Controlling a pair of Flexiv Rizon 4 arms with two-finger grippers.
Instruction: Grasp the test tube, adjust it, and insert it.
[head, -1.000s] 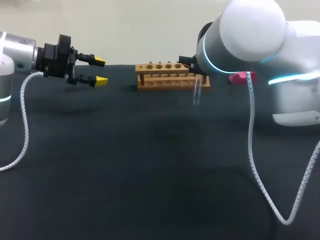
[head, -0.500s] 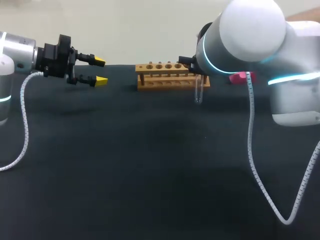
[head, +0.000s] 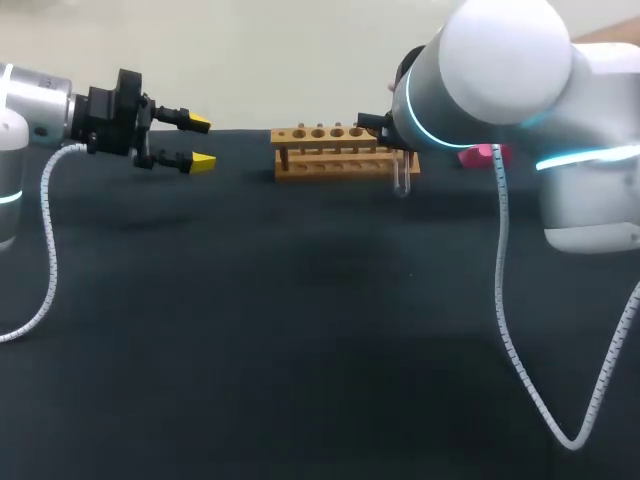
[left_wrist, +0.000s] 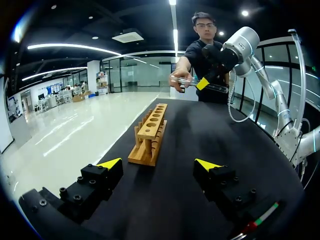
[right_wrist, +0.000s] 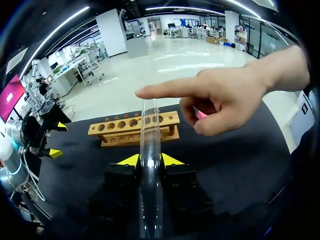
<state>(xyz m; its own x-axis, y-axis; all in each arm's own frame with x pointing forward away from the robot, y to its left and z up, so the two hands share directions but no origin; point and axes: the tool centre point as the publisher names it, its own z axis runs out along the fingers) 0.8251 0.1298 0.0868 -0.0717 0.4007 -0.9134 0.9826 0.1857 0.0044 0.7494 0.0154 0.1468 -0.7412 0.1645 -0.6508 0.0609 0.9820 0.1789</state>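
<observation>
The right gripper (right_wrist: 150, 160) clamps the test tube (right_wrist: 150, 132); a person's finger (right_wrist: 167, 90), reaching in from two o'clock, could tilt it off the rack (right_wrist: 134, 129) at twelve; the left gripper (left_wrist: 157, 164) gapes wide.

A pink thing (head: 475, 154) lies on the black table (head: 300, 350) (far edge).

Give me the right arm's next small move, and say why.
Probably pause the right arm, with the right tool shut on the test tube. A person's hand reaches over the table, its forefinger touching the tube's far end. The tube lies roughly level, aimed toward the wooden rack. Tilting it toward a hole now would likely bump that finger.
</observation>
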